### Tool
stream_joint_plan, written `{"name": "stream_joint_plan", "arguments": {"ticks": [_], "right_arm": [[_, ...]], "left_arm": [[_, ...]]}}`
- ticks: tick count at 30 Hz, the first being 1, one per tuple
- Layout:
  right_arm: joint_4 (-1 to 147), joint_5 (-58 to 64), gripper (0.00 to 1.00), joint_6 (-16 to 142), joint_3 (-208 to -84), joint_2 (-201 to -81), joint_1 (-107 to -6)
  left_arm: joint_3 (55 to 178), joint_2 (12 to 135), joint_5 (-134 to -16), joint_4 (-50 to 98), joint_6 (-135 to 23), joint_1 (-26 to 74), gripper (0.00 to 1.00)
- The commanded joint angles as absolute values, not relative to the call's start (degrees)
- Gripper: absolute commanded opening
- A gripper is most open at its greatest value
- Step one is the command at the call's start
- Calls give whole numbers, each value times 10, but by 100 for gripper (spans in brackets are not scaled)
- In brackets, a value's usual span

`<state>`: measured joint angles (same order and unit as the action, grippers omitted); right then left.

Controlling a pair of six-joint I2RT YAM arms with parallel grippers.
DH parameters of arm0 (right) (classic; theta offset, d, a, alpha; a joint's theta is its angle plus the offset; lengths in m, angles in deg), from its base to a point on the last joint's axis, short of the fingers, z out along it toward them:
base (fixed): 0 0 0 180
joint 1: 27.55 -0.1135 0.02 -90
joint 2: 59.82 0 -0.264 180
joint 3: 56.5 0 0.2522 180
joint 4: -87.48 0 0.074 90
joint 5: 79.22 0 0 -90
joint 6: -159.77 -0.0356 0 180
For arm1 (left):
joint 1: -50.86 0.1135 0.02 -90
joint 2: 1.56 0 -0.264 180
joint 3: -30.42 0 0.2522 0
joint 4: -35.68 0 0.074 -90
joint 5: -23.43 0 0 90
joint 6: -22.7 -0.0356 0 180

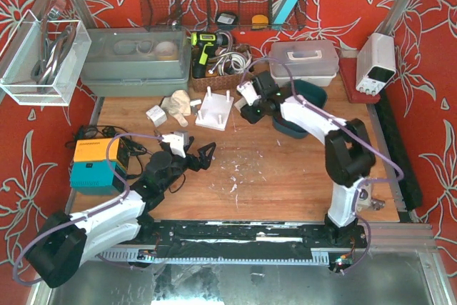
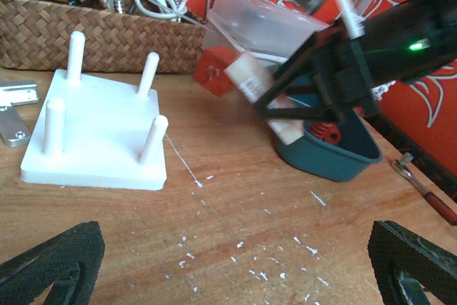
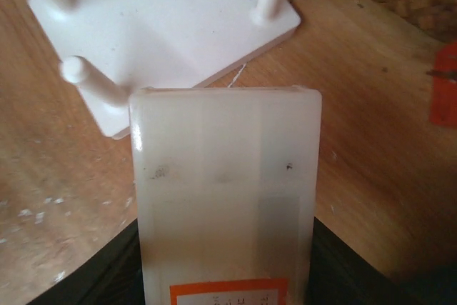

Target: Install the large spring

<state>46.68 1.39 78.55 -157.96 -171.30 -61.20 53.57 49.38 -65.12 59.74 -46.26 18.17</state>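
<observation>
A white base with several upright pegs [image 1: 214, 111] lies on the wooden table; it also shows in the left wrist view [image 2: 93, 133] and the right wrist view [image 3: 164, 26]. My right gripper [image 1: 251, 99] is shut on a translucent white plastic box with an orange label [image 3: 225, 198], held just right of the base; the box also shows in the left wrist view [image 2: 246, 76]. Red coil springs [image 2: 327, 133] lie in a teal bin [image 2: 335, 158] behind the right gripper. My left gripper [image 1: 203, 155] is open and empty, low over the table, facing the base.
A wicker basket [image 1: 221, 69] with cables, a grey tub [image 1: 136, 62] and a clear lidded box [image 1: 303, 58] line the back. An orange and teal device [image 1: 96, 166] sits at the left. A small wrench [image 2: 421, 187] lies right of the bin.
</observation>
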Motion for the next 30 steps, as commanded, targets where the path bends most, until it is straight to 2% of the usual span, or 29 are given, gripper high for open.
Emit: {"name": "stream_joint_plan", "arguments": {"ticks": [1,7,15,19,21,24,30], "right_arm": [[523,39,7,664,-1494,-1610,-610],[509,101,7,564,-1384,-1477,-610],[379,337,2,365,-1299,-1352,-610],[338,437,8,316,-1261,-1303,-605],[334,452,8,296,-1236,-1285,-587],[334,442,0,256,-1199,-1268,-544],[372,393,0,232,-1148,-1271,-448]], "left_arm": [[551,499,-647,598,-462,179,100],[559,500,-646,584,-460,178,100],[558,494,-644,583,-463,177,100],[559,493,-645,583,-463,177,100],[559,493,-645,583,-464,176,100],[558,494,-647,583,-463,175,100],[557,488,-644,579,-464,175,100]]}}
